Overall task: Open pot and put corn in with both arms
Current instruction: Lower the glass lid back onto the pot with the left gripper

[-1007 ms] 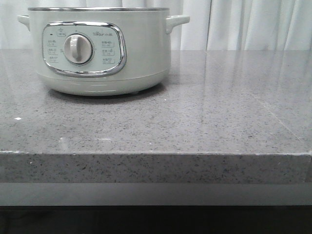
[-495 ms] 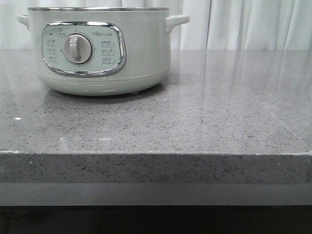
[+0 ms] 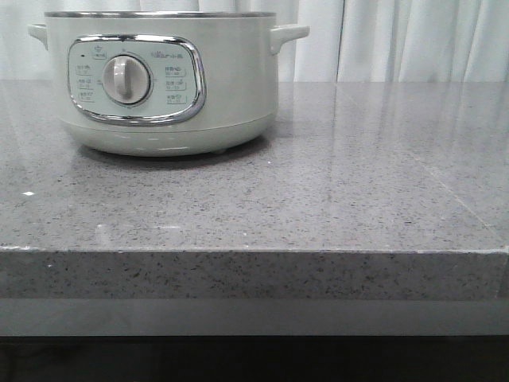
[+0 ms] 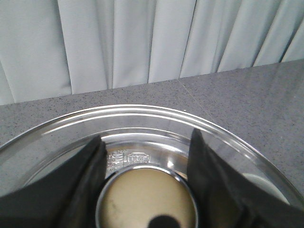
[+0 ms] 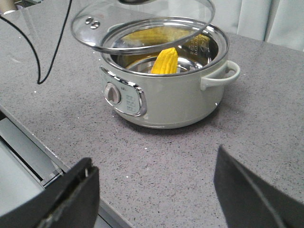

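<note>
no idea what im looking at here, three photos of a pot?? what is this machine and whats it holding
It is a two-armed robot, and each photo comes from a different camera. The front view looks across the grey counter at the pot. The left wrist view looks down past the left gripper, whose fingers sit either side of the knob of a glass lid. The right wrist view shows that lid held above the open pot, with the corn inside. The right gripper is open and empty.

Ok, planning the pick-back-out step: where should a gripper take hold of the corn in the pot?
Grip the corn by its upper end, coming straight down from above. It leans upright inside the pot, tip below the steel rim, lower part walled in. The glass lid hovering over it must first move aside.
</note>
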